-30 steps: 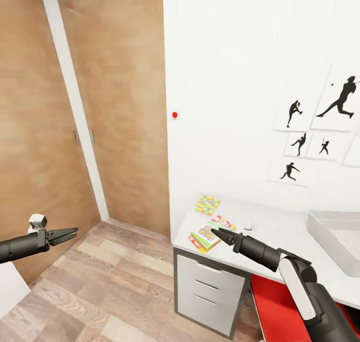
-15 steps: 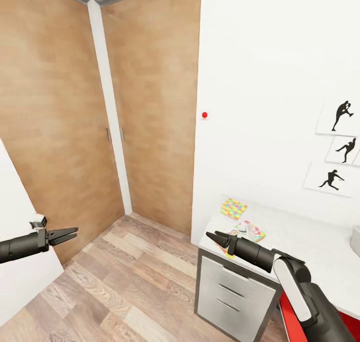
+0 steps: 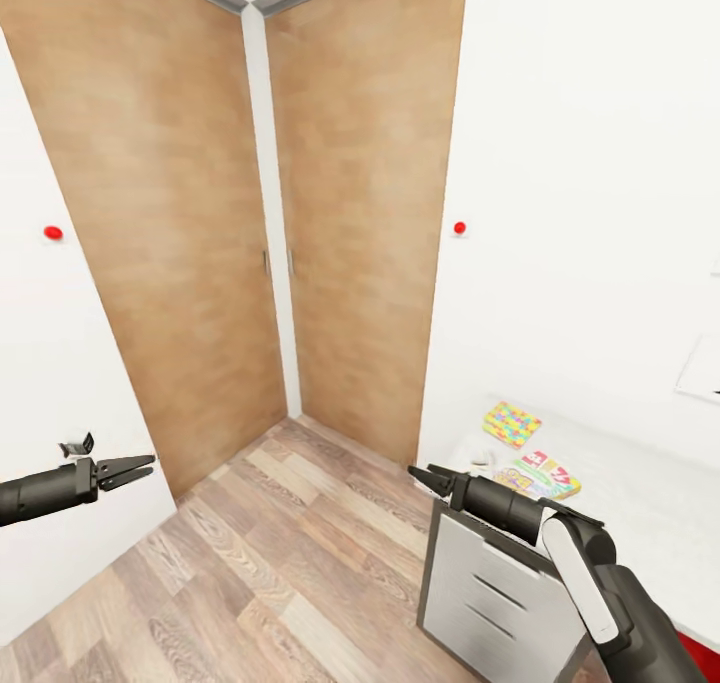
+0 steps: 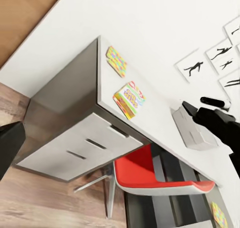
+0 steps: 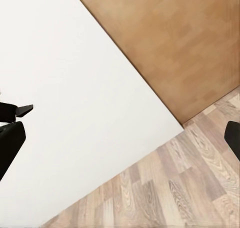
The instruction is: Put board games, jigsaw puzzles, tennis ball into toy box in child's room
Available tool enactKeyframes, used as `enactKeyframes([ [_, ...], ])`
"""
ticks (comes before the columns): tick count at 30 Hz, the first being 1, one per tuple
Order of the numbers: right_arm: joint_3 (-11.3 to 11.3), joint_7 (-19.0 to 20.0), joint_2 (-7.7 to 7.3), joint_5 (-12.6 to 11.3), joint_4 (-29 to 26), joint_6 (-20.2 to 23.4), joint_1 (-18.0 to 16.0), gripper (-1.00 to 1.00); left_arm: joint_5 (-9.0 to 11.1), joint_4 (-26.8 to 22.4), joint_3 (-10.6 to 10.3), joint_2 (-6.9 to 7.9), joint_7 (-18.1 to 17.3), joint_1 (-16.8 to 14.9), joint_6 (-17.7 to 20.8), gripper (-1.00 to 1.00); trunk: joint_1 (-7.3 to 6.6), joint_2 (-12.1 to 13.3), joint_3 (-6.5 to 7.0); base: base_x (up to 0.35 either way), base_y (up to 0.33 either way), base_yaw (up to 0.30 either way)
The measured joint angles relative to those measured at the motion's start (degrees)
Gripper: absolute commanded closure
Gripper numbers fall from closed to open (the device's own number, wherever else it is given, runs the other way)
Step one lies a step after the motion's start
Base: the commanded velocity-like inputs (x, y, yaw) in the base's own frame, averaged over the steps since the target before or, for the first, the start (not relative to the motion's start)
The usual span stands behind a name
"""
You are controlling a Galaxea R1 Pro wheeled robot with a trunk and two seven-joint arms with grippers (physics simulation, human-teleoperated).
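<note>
The table [image 3: 640, 503] shows at the lower right of the head view, with its light grey cabinet [image 3: 490, 603] below. On its near end lie a jigsaw puzzle [image 3: 511, 423] of bright pieces and a board game [image 3: 550, 468] with red lettering, overlapping another printed box [image 3: 518, 481]. The left wrist view shows the same jigsaw puzzle [image 4: 116, 61], the board game [image 4: 130, 98] and the pale grey toy box [image 4: 192, 130] further along the table. My right gripper [image 3: 416, 476] is open in the air off the table's corner. My left gripper [image 3: 146, 468] is open over the floor, far left.
Wooden closet doors [image 3: 330, 213] fill the corner ahead, and a white wall [image 3: 60, 363] is close on the left. Wood plank floor [image 3: 290, 573] lies between the arms. A red chair [image 4: 155, 175] is tucked under the table. Silhouette posters [image 4: 210, 58] hang on the wall above.
The whole view has swung left: the table slid to the right edge, and the toy box and posters left the head view. Both arms hold the same pose.
</note>
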Motion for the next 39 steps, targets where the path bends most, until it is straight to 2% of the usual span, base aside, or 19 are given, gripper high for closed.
enactKeyframes([
  [4, 1.0, -1.5, 0.04, 0.0, 0.0, 0.0, 0.0, -1.00, 0.0, 0.0, 0.0, 0.00, 0.0, 0.0, 0.0, -1.00, 0.00, 0.0, -0.13, -0.001, 0.000, 0.282],
  [11, 1.3, -2.6, 0.33, 0.0, 0.0, 0.0, -0.1, -1.00, 0.0, 0.0, 0.0, 0.00, 0.0, 0.0, 0.0, -1.00, 0.00, 0.0, -0.36, 0.000, 0.000, 0.282],
  [18, 1.6, -2.8, 1.13, 0.0, 0.0, 0.1, -0.1, -1.00, 0.0, 0.0, 0.0, 0.03, 0.0, 0.0, 0.0, -1.00, 0.00, 0.0, -0.61, 0.000, 0.000, 0.282],
  [24, 2.8, -4.1, 1.87, 0.1, 0.1, 0.1, -0.1, -1.00, 0.0, 0.0, 0.1, 0.03, 0.0, 0.0, 0.1, -1.00, 0.00, 0.0, -0.82, 0.000, 0.000, 0.282],
  [30, 3.8, -5.7, 2.00, 0.1, 0.1, 0.1, 0.0, -1.00, 0.0, 0.0, 0.0, 0.01, 0.0, 0.0, 0.1, -1.00, 0.00, 0.0, -1.03, 0.000, -0.028, 0.282],
  [39, 4.1, -6.1, 2.02, 0.1, 0.1, 0.1, 0.0, -1.00, -0.1, 0.0, 0.1, 0.02, 0.0, 0.0, 0.1, -1.00, 0.00, 0.0, -1.35, 0.000, -0.137, 0.282],
])
